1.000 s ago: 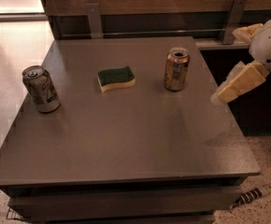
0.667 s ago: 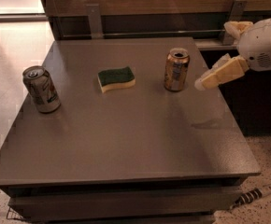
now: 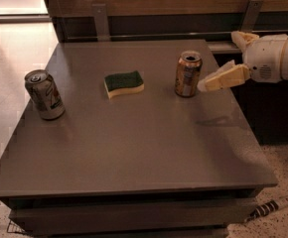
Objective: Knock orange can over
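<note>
Shiny copper-orange drink can with silver top rim (image 3: pixel 188 74): upright on the grey flat-topped table (image 3: pixel 134 148), in the far right part, near the right edge. Not tipped yet.

White two-finger gripper (image 3: pixel 216 60) sits over the table's right edge, level with the can. Jaws are spread wide with nothing held. The lower tan finger (image 3: pixel 223 78) points left at the can, its tip just beside the can's right wall at about mid-height. Can't tell whether it's touching or a hair off. The upper finger (image 3: pixel 243 36) sticks up and back, away from the can.

Step, as I read it: approach is still under way, with the gripper moving in toward the can. Next move calls for a sideways push leftward through the can. The higher on the body it hits, the better; a low push may just slide the can upright across the smooth top.

Surroundings:
- Green-topped yellow sponge (image 3: pixel 124 83) lies left of the can, apart from it. A can falling left could roll toward it, but that's no problem for the task.
- Silver-grey can with green markings (image 3: pixel 44 94) stands upright near the left edge, well apart from the action. Not the target.
- Dark rail with metal brackets (image 3: pixel 100 21) runs behind the table, out of the push line.

Nothing stands between the finger and the can. Main risk is the can skidding rather than toppling.
</note>
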Controlling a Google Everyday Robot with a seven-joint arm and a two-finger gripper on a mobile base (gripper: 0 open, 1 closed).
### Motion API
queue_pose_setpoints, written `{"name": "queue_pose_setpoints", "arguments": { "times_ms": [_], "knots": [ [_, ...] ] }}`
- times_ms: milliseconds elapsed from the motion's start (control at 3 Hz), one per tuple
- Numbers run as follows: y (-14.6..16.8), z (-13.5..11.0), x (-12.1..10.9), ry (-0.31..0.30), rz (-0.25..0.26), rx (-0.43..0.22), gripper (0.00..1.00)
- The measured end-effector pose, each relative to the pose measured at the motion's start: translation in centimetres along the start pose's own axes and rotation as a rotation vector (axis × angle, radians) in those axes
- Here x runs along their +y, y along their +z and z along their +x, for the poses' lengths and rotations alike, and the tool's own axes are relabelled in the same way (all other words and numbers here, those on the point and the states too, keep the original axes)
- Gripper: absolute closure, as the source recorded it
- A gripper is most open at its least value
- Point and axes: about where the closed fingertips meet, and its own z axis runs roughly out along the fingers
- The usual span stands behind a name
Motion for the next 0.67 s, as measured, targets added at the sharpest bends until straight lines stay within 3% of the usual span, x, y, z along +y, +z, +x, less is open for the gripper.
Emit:
{"name": "queue_pose_setpoints", "arguments": {
  "times_ms": [333, 667],
  "knots": [
    [0.0, 0.0, 0.0, 0.0, 0.0, 0.0, 0.0],
    [2.3, 2.1, -0.3, 0.066, -0.021, -0.134, 0.0]
  ]
}}
